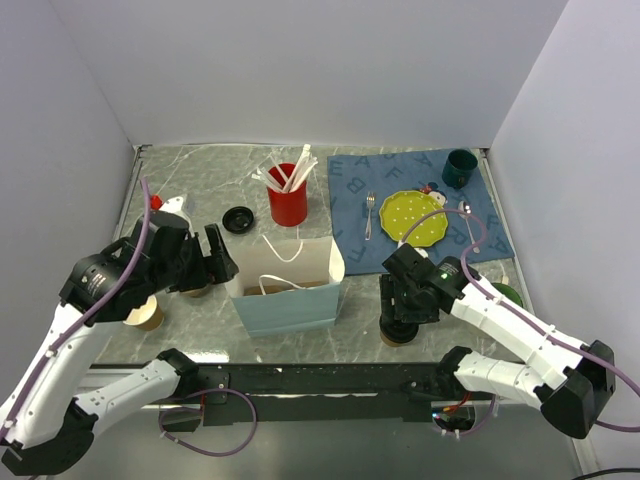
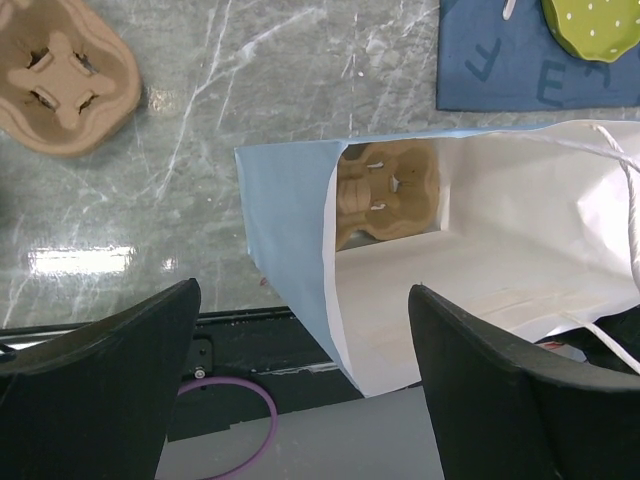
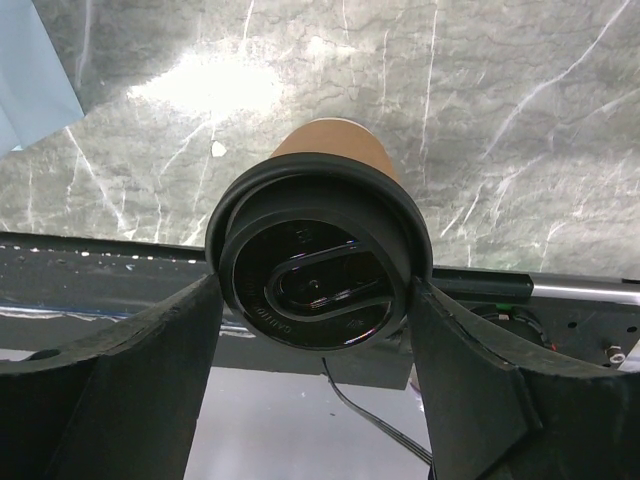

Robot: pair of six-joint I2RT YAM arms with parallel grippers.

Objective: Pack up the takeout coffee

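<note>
The takeout coffee (image 3: 318,250), a brown paper cup with a black lid, sits between my right gripper's (image 3: 312,300) fingers. Both fingers press the rim of the lid. In the top view the cup (image 1: 397,337) is at the table's near edge, right of the bag, mostly hidden under my right gripper (image 1: 396,318). The paper bag (image 1: 290,282), light blue outside and white inside, stands open at the middle front. My left gripper (image 1: 218,262) is open at the bag's left side. In the left wrist view the bag's near wall (image 2: 290,250) lies between the spread fingers of that gripper (image 2: 302,330), untouched.
A cardboard cup carrier (image 2: 385,190) lies inside the bag, and another carrier (image 2: 65,85) lies on the table. Behind the bag stand a red cup of white utensils (image 1: 287,203) and a loose black lid (image 1: 239,218). A blue mat (image 1: 350,185) holds a green plate (image 1: 415,215), a fork (image 1: 369,215) and a dark cup (image 1: 460,168).
</note>
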